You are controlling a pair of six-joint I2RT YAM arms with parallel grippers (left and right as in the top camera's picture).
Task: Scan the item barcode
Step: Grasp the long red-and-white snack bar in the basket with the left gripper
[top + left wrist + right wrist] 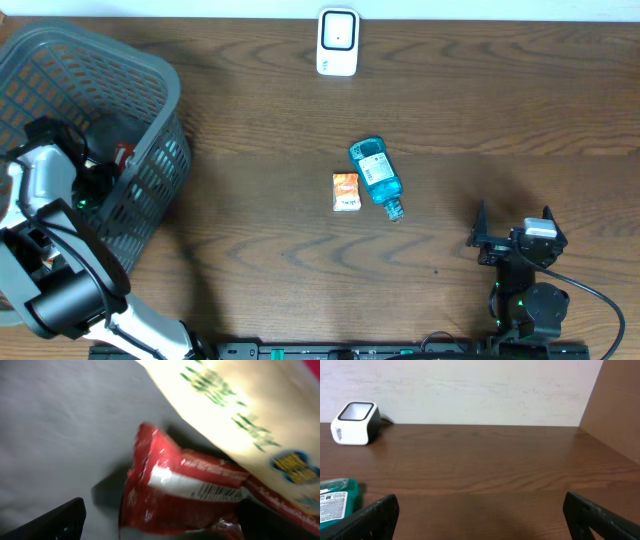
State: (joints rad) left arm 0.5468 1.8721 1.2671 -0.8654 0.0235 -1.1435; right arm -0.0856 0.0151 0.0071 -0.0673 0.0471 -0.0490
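Note:
My left gripper [162, 525] reaches down into the grey basket [150, 90] and stands open. Its dark fingers [55, 520] flank a crinkled red packet [175, 495] without closing on it. The packet has a white strip with a barcode [220, 492] facing the camera. A pale yellow bag with green print [240, 405] lies over the packet's upper right. The white scanner [338, 42] stands at the table's back middle, also seen in the right wrist view as a white scanner [354, 423]. At the front right, my right gripper [513, 232] hangs open over bare wood, nothing between its fingers [375, 515].
A blue bottle [377, 177] lies on its side mid-table, with a small orange packet [346, 191] just left of it. The bottle's end [337, 505] shows at the left edge of the right wrist view. The basket fills the table's left end.

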